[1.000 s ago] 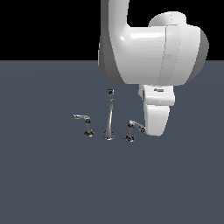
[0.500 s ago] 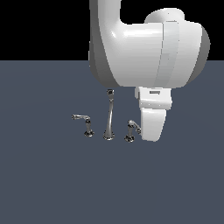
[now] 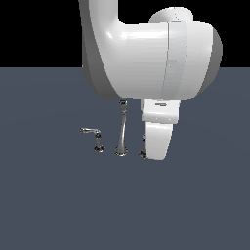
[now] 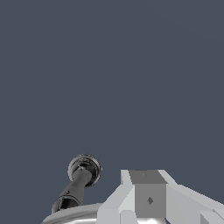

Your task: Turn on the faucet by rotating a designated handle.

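**A:** What is laid out across the exterior view, from left to right?

**B:** A dark grey bench [image 3: 49,205] fills the lower part of the frame. Left of centre, the twin handle [image 3: 98,141] is seen, its lever pointing toward the left edge. At the centre, the tall tapering spout [image 3: 121,129] of the faucet is shown upright. Just right of it, only the flared base of the handle [image 3: 142,152] to be turned can be made out; the rest is covered by the white end effector [image 3: 158,132] that comes down from the upper right.

**A:** Where is the end effector placed relative to that handle?

**B:** The end effector itself is in front of it in the exterior view, only its fingers hidden. In the wrist view, only part of its pale body [image 4: 148,197] is seen at the lower right of the frame, with a dark post ending in a round chrome cap [image 4: 84,168] just beside it at lower centre. Which faucet piece this is cannot be told.

**A:** Is it released or clenched?

**B:** That cannot be told; the fingertips are not shown.

**A:** What does the coming move depend on?

**B:** The lever is judged to slant down toward the right of the frame, behind the end effector, so contact would be needed along that axis.
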Available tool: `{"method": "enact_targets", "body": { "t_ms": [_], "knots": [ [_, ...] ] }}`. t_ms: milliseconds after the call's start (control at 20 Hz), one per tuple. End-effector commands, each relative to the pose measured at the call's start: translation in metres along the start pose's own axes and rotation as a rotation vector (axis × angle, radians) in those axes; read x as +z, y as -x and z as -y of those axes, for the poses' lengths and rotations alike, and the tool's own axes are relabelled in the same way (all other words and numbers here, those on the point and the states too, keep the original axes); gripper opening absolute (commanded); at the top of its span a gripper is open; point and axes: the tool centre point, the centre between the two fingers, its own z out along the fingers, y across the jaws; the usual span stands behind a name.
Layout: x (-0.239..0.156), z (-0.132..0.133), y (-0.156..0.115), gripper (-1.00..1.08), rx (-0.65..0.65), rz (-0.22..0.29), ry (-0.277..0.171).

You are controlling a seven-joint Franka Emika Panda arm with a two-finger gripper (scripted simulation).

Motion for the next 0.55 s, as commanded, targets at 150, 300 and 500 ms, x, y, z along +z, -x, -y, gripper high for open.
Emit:
{"method": "enact_targets", "body": {
  "t_ms": [150, 300, 500],
  "knots": [
    [0.000, 0.004, 0.033, -1.00, -0.027, 0.003, 0.001],
    [0.000, 0.007, 0.051, -1.00, -0.037, 0.004, 0.002],
    [0.000, 0.009, 0.068, -1.00, -0.047, 0.005, 0.002]
  ]
}}
